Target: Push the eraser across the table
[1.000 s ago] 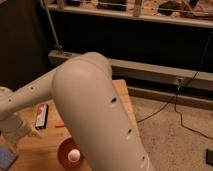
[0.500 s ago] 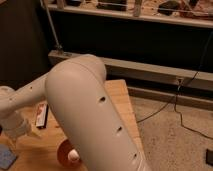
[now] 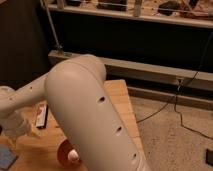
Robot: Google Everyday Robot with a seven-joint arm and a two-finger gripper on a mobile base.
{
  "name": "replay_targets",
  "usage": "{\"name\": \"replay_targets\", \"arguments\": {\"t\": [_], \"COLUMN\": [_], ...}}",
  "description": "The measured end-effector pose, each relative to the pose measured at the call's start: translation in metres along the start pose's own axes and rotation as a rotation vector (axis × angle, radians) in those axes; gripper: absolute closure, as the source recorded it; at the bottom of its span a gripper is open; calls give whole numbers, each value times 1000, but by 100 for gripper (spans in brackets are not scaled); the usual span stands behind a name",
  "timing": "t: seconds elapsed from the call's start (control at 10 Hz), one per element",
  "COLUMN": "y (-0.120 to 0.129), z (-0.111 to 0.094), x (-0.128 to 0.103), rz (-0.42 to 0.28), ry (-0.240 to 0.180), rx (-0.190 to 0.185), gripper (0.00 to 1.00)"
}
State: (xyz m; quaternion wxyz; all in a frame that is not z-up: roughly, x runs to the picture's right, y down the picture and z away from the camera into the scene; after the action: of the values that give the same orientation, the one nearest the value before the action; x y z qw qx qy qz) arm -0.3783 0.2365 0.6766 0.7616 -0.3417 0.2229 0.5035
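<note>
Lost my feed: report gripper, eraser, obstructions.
Gripper raised above table, image-left; not touching eraser. Eraser flat on table. Blue pad, reddish bowl nearby, clear of it.

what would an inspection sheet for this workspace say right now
surface: light wooden plank table, partly hidden by the large white robot arm
job's things: flat black bar eraser with a white and red stripe, lying on the table left of the arm
clutter: flat blue square pad; reddish-brown round dish
grippers: gripper raised above the table at the left; not touching the eraser
cables: black cable running over the floor
surroundings: speckled floor; dark shelving behind
</note>
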Motion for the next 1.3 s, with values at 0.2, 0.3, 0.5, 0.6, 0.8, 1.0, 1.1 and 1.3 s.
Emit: {"name": "replay_targets", "arguments": {"t": [0.2, 0.3, 0.5, 0.6, 0.8, 1.0, 1.1, 1.3], "y": [4, 10, 18, 19, 19, 19, 19, 25], "z": [1, 1, 0, 0, 0, 0, 1, 13], "x": [4, 8, 13, 14, 15, 15, 14, 1], "rz": [44, 76, 121, 134, 144, 143, 143, 135], "ry": [3, 1, -4, -7, -8, -8, -8, -10], "rx": [-5, -18, -37, -38, -38, -38, -38, -43], "gripper": [35, 35, 35, 35, 35, 35, 35, 44]}}
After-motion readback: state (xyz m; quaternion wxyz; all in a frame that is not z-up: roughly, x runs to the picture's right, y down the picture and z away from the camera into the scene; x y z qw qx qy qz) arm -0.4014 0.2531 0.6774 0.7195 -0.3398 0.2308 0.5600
